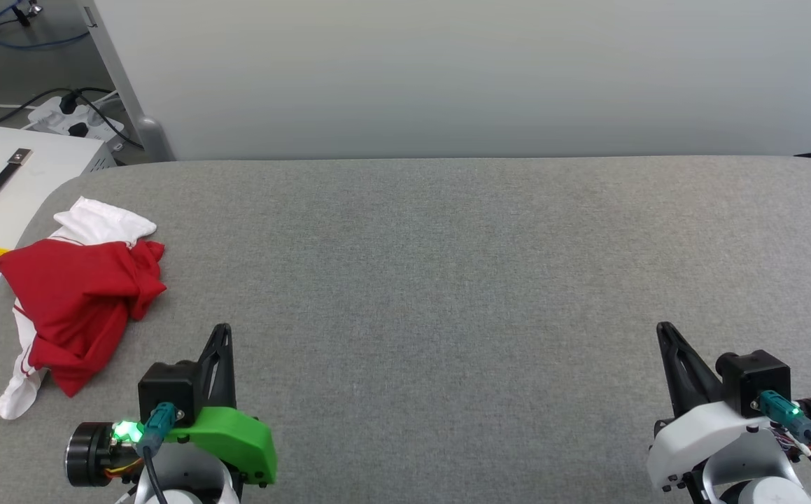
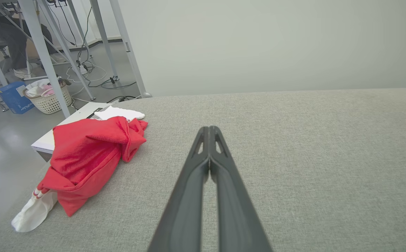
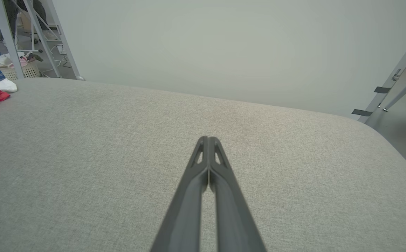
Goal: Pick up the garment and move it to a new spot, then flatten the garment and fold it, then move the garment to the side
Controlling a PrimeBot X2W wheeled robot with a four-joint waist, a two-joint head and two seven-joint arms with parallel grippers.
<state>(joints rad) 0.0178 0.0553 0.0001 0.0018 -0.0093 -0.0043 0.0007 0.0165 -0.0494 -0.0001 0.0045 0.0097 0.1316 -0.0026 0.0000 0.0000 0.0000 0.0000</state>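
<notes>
Pick-up step, not yet begun: I am holding my left gripper and right gripper clenched on nothing, the garment is lying bunched ahead-left of the left jaws, so I am likely needing to open them and reach there next.

The left gripper has two long dark fingers, tapered, with triangular cut-outs near the tips. Its wrist carries a bright green cover, a black block, a teal plug with a black cable, a lit green lamp and a black drum. The right gripper has the same build, with a white cover and small dark screws.
</notes>
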